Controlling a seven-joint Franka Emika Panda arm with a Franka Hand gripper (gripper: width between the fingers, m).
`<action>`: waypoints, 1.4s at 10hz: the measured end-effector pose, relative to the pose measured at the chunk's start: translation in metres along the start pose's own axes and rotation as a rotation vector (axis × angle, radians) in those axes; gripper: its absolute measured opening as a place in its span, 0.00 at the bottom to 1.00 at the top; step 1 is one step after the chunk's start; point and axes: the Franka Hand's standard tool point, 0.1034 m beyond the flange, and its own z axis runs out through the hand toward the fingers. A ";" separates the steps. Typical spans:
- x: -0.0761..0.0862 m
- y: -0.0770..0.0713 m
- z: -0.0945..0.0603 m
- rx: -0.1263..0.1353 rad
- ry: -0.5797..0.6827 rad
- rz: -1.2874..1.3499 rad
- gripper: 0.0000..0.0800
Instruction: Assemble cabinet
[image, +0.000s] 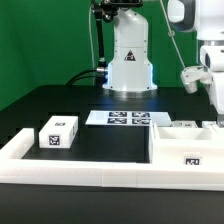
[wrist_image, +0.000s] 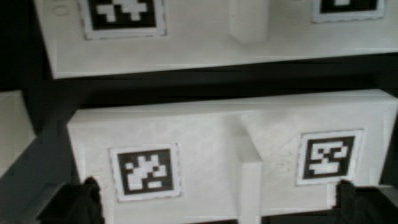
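A small white cabinet block (image: 58, 132) with a square tag stands at the exterior view's left. A larger white cabinet part (image: 186, 146), a boxy piece with tags, lies at the exterior view's right. My gripper (image: 214, 97) hangs behind that part's far right end. In the wrist view the gripper (wrist_image: 228, 206) is open, its two dark fingertips (wrist_image: 73, 201) far apart on either side of a white tagged cabinet piece (wrist_image: 231, 135) with a ridge down its middle. Nothing is between the jaws at their level. A second white tagged piece (wrist_image: 196, 35) lies beyond it.
The marker board (image: 126, 118) lies flat in the middle of the black table, in front of the robot base (image: 130, 60). A long low white rail (image: 90, 172) runs along the table's front and turns back at the exterior view's left.
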 end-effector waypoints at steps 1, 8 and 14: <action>-0.001 0.000 0.005 0.004 0.004 0.004 0.81; -0.004 -0.001 0.014 0.015 0.010 0.021 0.27; -0.004 -0.001 0.013 0.014 0.010 0.021 0.08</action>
